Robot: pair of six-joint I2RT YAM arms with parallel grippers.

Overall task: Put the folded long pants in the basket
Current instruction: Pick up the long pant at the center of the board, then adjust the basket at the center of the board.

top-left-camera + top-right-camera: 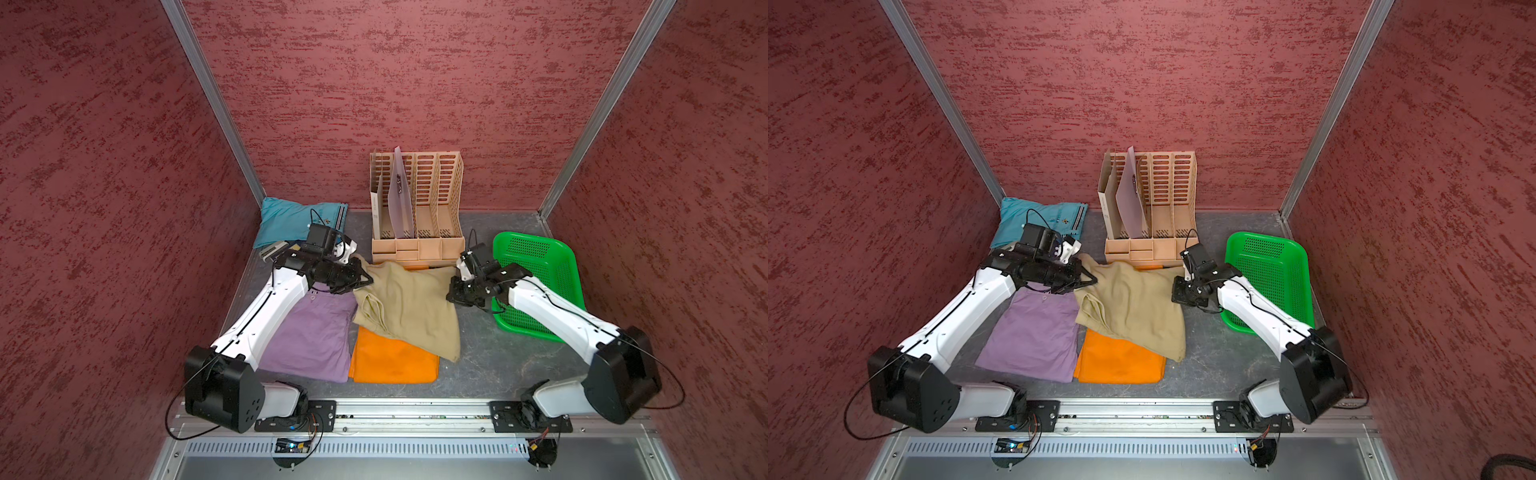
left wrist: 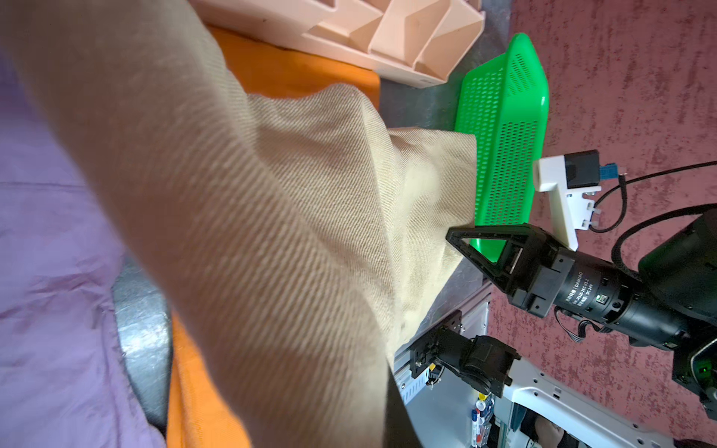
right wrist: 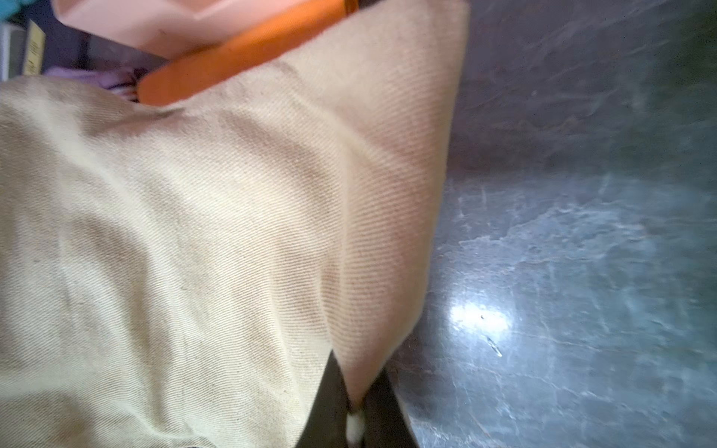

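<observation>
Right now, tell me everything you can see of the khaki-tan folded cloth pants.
The khaki-tan folded cloth pants look like twill, rumpled, fold layers showing at one side. The left gripper and right gripper are shut on opposite side edges. The near part drapes over the bright orange folded pants.

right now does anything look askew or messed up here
Yes: the khaki pants lie crooked and rumpled across the orange pants, their fold loose, pinched at opposite edges by the left gripper and right gripper. The lilac pants lie flat.
</observation>
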